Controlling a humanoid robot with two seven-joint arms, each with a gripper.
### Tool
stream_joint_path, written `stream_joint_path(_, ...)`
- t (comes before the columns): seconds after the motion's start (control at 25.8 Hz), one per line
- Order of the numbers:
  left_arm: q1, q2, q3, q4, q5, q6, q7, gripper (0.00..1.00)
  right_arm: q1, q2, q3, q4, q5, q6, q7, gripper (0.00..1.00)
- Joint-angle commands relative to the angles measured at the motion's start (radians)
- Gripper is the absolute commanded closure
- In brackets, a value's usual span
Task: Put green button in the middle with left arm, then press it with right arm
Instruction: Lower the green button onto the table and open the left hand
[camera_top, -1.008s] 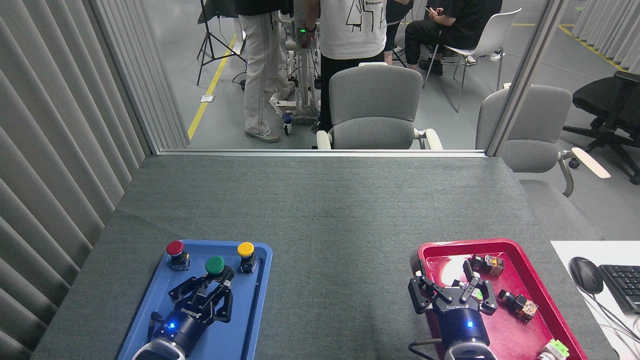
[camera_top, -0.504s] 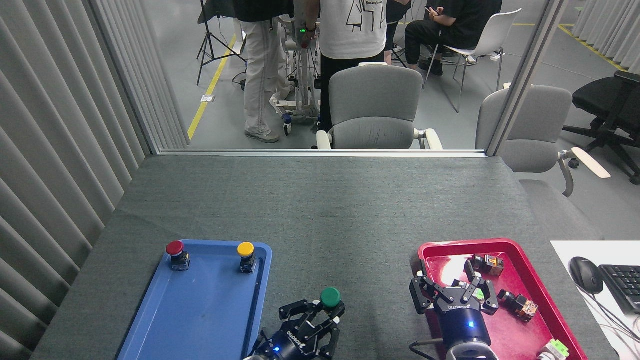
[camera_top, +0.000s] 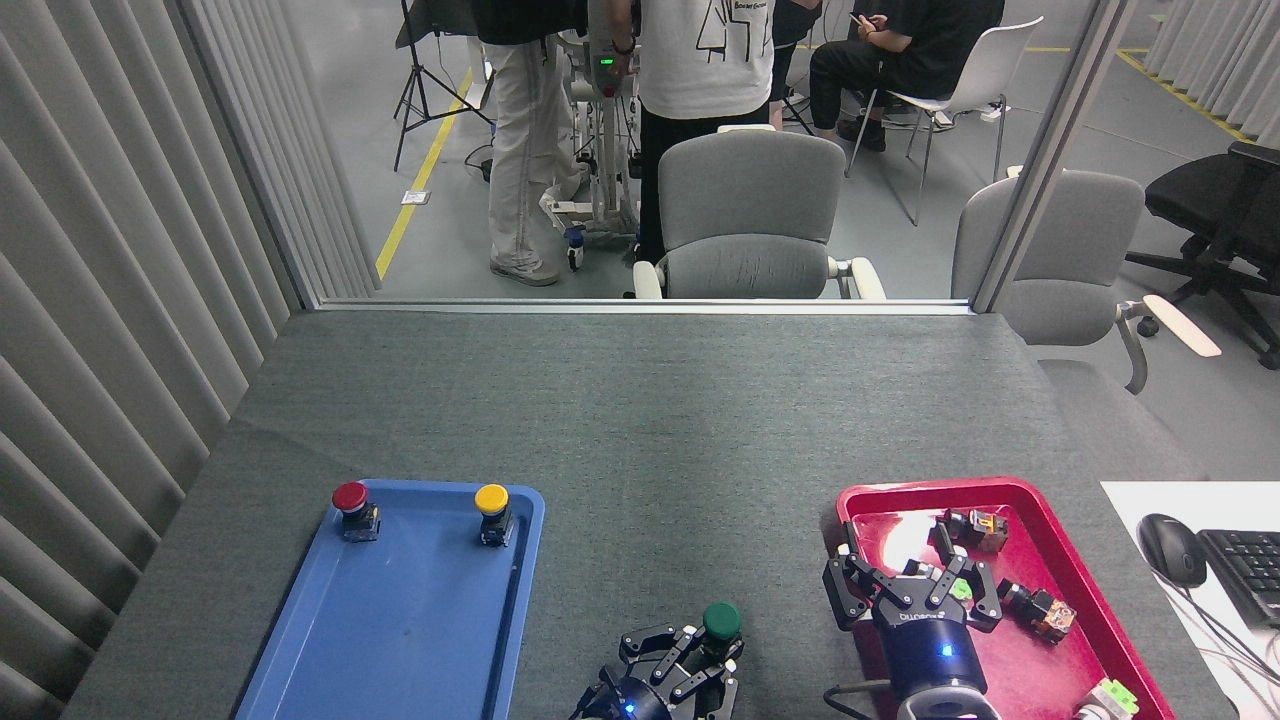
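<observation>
A: What has changed since a second ago?

B: Your left gripper (camera_top: 690, 668) has carried the green button (camera_top: 721, 621) off the blue tray (camera_top: 400, 640). It now sits over the grey tabletop (camera_top: 640, 450) between the two trays, fingers clamped on the button's base.

A: And your right?

B: The right gripper (camera_top: 915, 590) has barely shifted over the red tray (camera_top: 1060, 560), fingers spread, holding nothing.

A: Any writing?

B: The lettering on its body says Robotiq, upside down to you here. The red button (camera_top: 350, 497) and yellow button (camera_top: 491, 499) haven't moved.
</observation>
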Motion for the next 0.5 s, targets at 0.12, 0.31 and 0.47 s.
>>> stream_joint_path(0.12,0.025,-0.003,0.001,0.007,-0.007,0.049,0.027,0.01,0.003,0.007,0.003,-0.008,0.0,-0.002,0.0,0.0)
stream_joint_path(0.31,0.061,0.021,0.002,-0.075,-0.007,0.053,0.031,0.01,0.005,0.01,0.005,-0.014,0.0,-0.004,-0.001,0.01)
stream_joint_path(0.47,0.081,0.072,0.014,-0.203,-0.008,0.064,0.03,0.01,0.007,0.01,0.006,-0.017,0.0,-0.005,-0.03,0.01)
